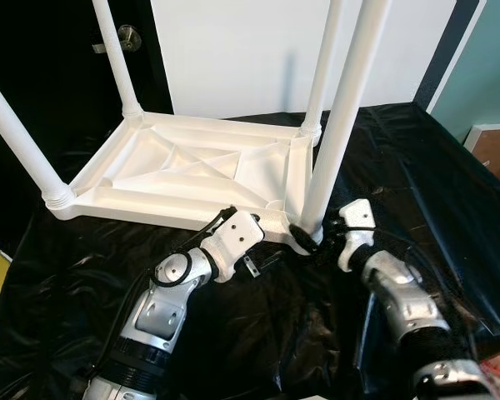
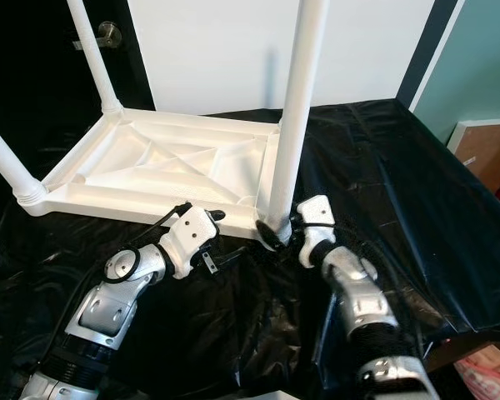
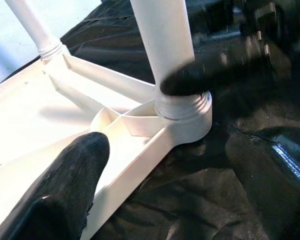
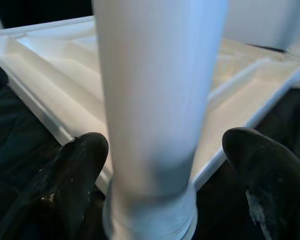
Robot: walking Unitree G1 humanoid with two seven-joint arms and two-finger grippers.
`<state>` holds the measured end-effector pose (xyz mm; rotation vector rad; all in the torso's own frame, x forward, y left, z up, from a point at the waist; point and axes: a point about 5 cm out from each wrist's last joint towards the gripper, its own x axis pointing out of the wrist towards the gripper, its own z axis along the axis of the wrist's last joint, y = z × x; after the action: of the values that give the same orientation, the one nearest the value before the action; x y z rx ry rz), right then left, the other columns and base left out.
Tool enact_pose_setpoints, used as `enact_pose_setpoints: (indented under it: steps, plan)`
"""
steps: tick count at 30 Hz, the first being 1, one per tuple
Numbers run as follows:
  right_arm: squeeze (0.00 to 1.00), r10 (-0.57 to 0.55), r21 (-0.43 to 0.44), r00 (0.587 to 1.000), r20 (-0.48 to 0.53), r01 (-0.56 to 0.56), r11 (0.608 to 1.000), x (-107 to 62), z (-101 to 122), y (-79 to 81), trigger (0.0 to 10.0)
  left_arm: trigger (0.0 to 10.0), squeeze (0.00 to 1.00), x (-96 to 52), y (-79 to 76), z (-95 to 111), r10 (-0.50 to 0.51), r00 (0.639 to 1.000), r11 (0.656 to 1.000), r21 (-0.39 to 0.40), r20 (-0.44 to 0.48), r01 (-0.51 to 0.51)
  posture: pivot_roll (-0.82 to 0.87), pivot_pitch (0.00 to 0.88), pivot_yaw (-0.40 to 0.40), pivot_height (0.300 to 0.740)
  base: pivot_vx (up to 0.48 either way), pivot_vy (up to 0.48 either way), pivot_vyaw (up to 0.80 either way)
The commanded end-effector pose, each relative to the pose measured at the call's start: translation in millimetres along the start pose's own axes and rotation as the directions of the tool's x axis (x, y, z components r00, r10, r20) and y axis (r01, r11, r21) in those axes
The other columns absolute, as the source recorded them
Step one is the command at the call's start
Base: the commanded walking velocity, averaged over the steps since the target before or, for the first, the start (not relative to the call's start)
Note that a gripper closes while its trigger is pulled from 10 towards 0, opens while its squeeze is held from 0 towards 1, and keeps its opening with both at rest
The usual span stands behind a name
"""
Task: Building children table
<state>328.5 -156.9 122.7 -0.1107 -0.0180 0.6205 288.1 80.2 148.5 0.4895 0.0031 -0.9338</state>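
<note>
I see the white table top (image 1: 183, 171) lying upside down on the black sheet (image 1: 417, 175), with the near-right leg (image 1: 342, 125) standing upright in its corner socket directly ahead of my right gripper (image 4: 160, 165). That gripper's 2 fingers are spread to either side of the leg's base without clamping it, so it is the nearer arm. My left gripper (image 3: 160, 165) is also spread apart, straddling the table top's edge just beside that socket.

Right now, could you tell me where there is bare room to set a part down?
The black sheet lies bare right of the upturned table top. It is crowded at the near leg, where the left gripper and right gripper meet.
</note>
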Motion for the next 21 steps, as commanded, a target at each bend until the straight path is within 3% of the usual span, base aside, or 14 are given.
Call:
enact_pose_setpoints:
  steps: [1,8,9,11,12,21]
  plan:
    - [0.0,0.041,-0.008,0.999,0.009,-0.04,0.999,4.3,2.5,-1.2,10.0,10.0,0.0,1.2,4.7,-2.9,0.125,0.992,0.992,-0.003,-0.014,-0.125,0.01,0.0,-0.002,0.74,0.0,0.0,0.0]
    - [0.0,0.106,-0.043,0.994,-0.007,-0.106,0.993,22.2,9.8,0.3,10.0,10.0,0.0,2.9,-3.9,-1.5,0.052,0.999,0.998,-0.04,-0.007,-0.052,0.02,0.0,-0.007,0.74,0.0,0.0,0.0]
    - [0.0,0.131,-0.045,0.991,-0.025,-0.132,0.99,24.3,7.6,1.2,0.8,10.0,0.0,3.2,-5.4,-0.9,0.039,0.999,0.998,-0.056,-0.004,-0.039,0.03,0.0,-0.017,0.74,0.0,0.0,0.0]
    - [0.0,0.131,-0.045,0.991,-0.025,-0.132,0.99,24.3,7.6,1.2,0.8,10.0,0.0,3.2,-5.4,-0.9,0.039,0.999,0.998,-0.056,-0.004,-0.039,0.03,0.0,-0.017,0.74,0.0,0.0,0.0]
    - [0.0,0.147,-0.045,0.988,-0.041,-0.148,0.988,24.4,4.4,1.6,0.0,10.0,0.0,2.9,-6.2,-0.7,0.034,0.999,0.997,-0.063,-0.001,-0.034,0.03,0.0,-0.02,0.74,0.0,0.0,0.0]
    - [0.0,0.166,-0.038,0.984,-0.069,-0.169,0.985,20.2,-3.2,-0.2,0.0,10.0,0.0,1.9,-6.4,-2.0,0.044,0.999,0.997,-0.064,-0.004,-0.044,0.04,0.0,-0.026,0.74,0.0,0.0,0.0]
